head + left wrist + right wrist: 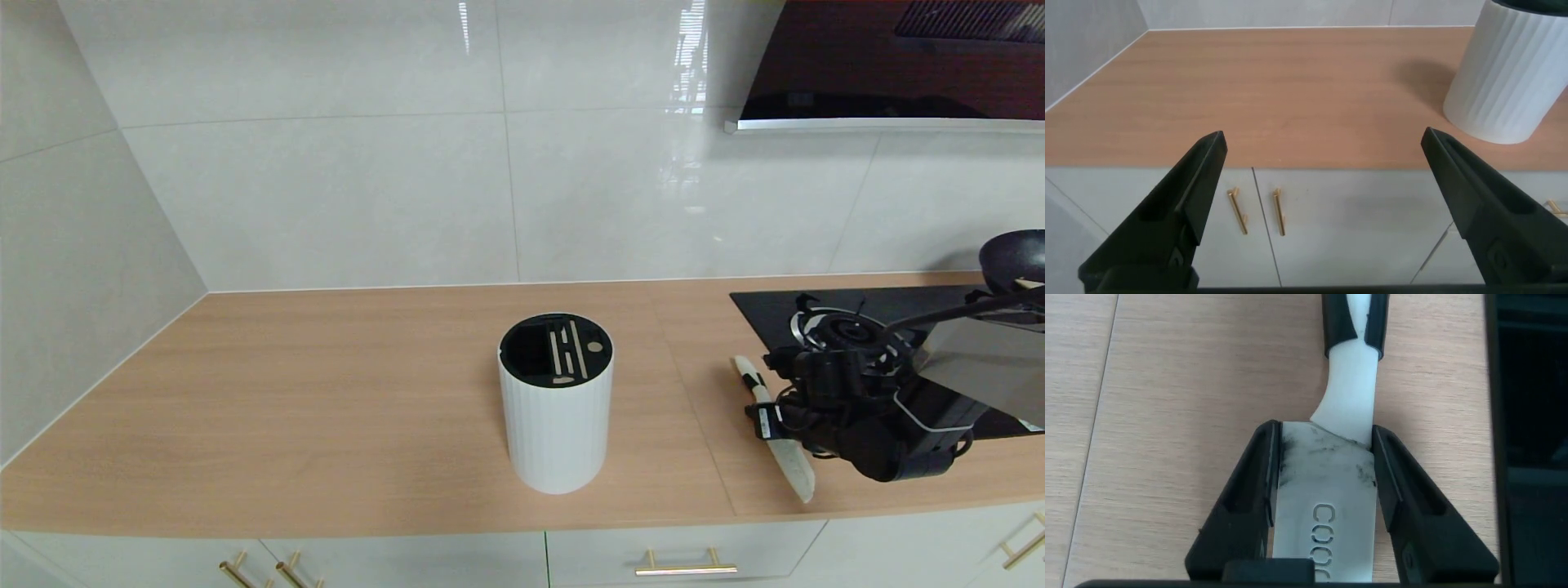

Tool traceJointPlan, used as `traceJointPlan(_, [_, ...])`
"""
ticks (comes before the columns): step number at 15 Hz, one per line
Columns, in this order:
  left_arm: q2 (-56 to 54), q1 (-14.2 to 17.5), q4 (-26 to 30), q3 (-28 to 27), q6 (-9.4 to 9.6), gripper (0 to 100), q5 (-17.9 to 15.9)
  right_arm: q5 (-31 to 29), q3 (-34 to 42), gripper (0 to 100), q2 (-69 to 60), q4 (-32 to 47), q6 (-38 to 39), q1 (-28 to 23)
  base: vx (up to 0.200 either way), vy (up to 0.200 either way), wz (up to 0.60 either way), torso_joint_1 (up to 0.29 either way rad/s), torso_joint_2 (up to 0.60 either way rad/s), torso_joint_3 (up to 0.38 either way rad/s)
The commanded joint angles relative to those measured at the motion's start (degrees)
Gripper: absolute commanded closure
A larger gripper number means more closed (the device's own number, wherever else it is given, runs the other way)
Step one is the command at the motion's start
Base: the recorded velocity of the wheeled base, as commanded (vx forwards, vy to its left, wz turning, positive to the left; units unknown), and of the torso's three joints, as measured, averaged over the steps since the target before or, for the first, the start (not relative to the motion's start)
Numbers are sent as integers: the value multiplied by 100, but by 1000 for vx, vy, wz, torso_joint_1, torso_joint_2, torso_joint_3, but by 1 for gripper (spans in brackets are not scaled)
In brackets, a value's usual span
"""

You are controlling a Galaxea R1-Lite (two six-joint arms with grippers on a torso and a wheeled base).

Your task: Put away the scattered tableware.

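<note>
Our right pincer (1327,437) pinches the white knife (1351,376) by its blade, flat on the counter (326,408) beneath it. The slotted holder (556,408) waits off to the pincer's left, and we judge nothing stowed yet.

Black hob (761,314) on wooden counter (326,408); pan (1012,255) at right; hood (865,65) above.

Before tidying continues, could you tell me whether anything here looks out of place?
The white knife lies on the counter beside the hob, outside the holder; dark smudges mark its blade at the right gripper.
</note>
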Motion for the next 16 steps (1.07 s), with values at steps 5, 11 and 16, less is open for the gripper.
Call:
traceJointPlan(5, [8,2,-1,0,-19,0,2,2,34,100,-108,-6,53,2,0,0,0,0,0,0])
traceJointPlan(11, [8,2,-81,-26,-27,0,2,37,210,100,-829,2,70,-16,0,0,0,0,0,0])
traceJointPlan(16, [1880,-33,376,-2338,-159,0,-983,64,377,100,-2253,11,79,125,0,0,0,0,0,0])
